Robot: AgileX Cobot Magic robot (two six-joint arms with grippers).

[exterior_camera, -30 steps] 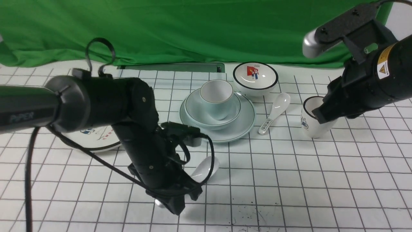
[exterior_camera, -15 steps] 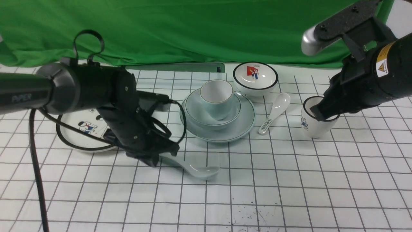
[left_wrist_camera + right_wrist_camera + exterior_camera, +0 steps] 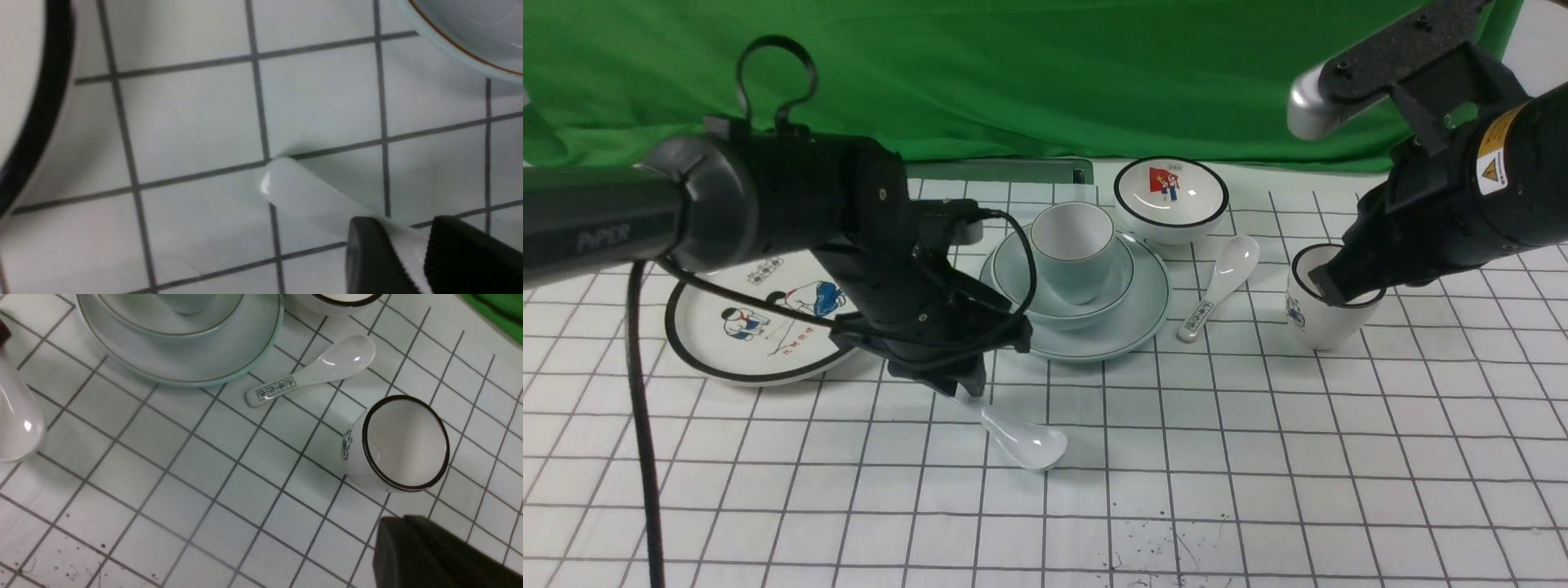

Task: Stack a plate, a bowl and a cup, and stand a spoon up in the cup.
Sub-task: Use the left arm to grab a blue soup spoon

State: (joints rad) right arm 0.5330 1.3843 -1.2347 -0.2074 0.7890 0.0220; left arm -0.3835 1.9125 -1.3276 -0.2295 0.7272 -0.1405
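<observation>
**Left claw (image 3: pixel 960 390) opening over spoon (image 3: pixel 1023 442)**

The plain white spoon lies loose under your left claw, scoop resting on the surface (image 3: pixel 1258 457), just in front of the plate (image 3: pixel 1131 327). Right claw (image 3: pixel 1339 286): together.

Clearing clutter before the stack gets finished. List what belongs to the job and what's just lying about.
Job: plate, bowl, cup, plain spoon under the left gripper.
Lying about: cartoon plate, flag bowl, printed spoon, black-rimmed cup.
</observation>
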